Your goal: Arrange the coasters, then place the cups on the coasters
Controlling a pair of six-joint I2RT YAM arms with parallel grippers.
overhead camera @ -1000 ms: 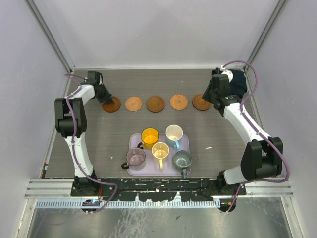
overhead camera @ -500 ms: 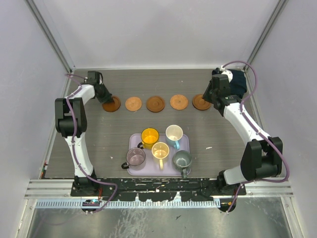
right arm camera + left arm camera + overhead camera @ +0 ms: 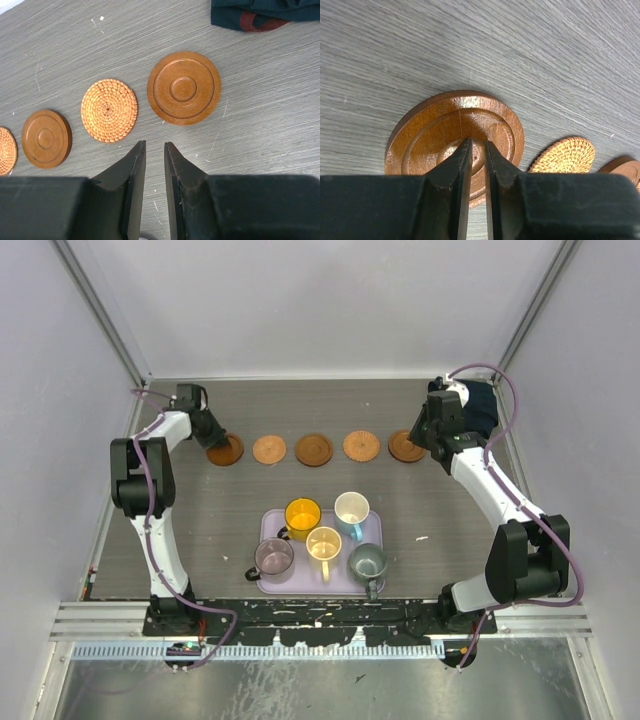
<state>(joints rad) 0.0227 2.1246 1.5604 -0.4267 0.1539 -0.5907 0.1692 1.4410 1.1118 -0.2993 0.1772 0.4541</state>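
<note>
Bright, even, diffuse light from above; pale walls washed nearly white. Top view sharp, only faint soft shadows on the desk [image 3: 200,520]. Left wrist view: left end effector [image 3: 477,145] dark and blurred up close, wooden coaster [image 3: 430,130] has mild sheen, soft shadow at its far rim. Right wrist view crisp; woven coaster [image 3: 109,110] weave readable.

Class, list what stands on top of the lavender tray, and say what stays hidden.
Five cups stand on the lavender tray: yellow cup, light blue cup, cream cup, purplish-grey cup, grey-green cup. The tray floor under each cup is covered.
</note>
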